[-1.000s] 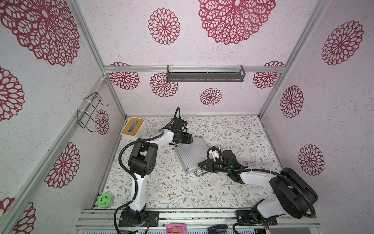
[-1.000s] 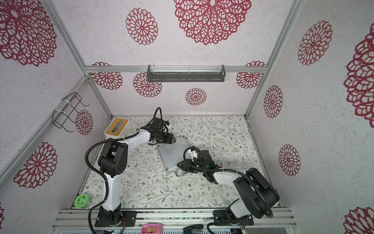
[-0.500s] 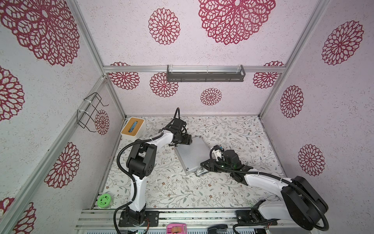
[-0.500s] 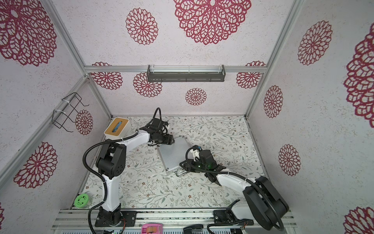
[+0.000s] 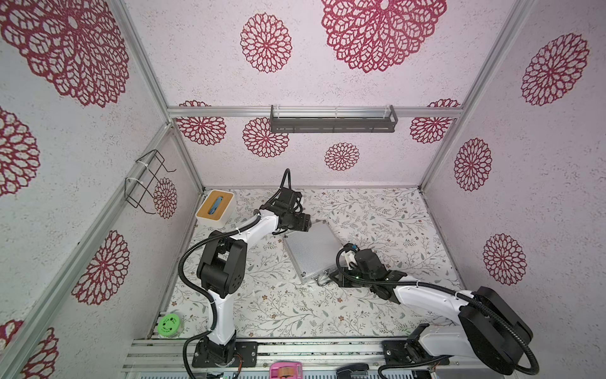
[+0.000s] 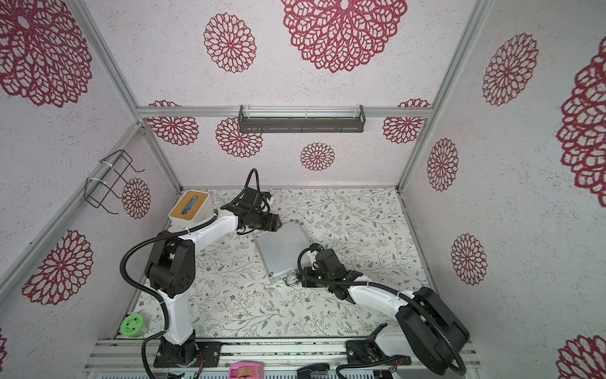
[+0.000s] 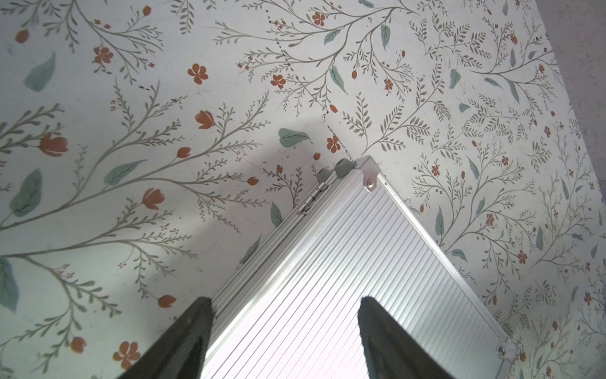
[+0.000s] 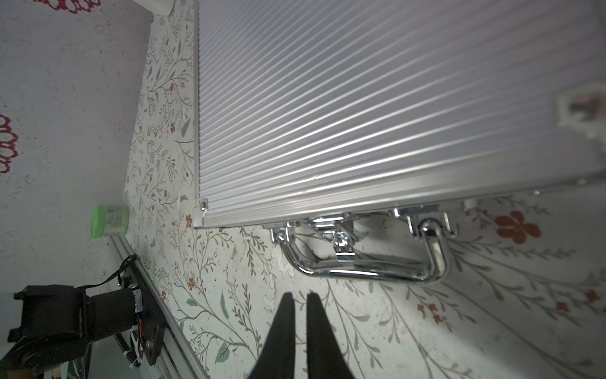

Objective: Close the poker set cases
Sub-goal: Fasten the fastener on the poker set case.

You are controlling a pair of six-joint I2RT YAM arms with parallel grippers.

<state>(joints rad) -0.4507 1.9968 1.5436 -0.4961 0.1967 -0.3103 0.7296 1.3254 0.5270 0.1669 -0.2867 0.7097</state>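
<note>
The poker set case (image 5: 311,251) (image 6: 283,252) lies flat on the floral table with its ribbed silver lid up. My left gripper (image 5: 306,226) (image 6: 277,226) hovers open over the case's far hinge corner. In the left wrist view the left gripper (image 7: 287,300) has its fingers spread above the ribbed lid (image 7: 328,262), one of them over the hinge edge. My right gripper (image 5: 331,277) (image 8: 299,294) is shut and empty. It sits just short of the chrome handle (image 8: 360,275) and a latch (image 8: 342,244).
A white box with a wooden top (image 5: 214,208) stands at the back left corner. A green round container (image 5: 169,325) sits at the front left. A wire rack (image 5: 147,180) hangs on the left wall and a grey shelf (image 5: 333,119) on the back wall.
The right gripper's jaws have closed and it has drawn back a little from the handle side. The left gripper has opened slightly and stayed at the far corner. The case has not moved.
</note>
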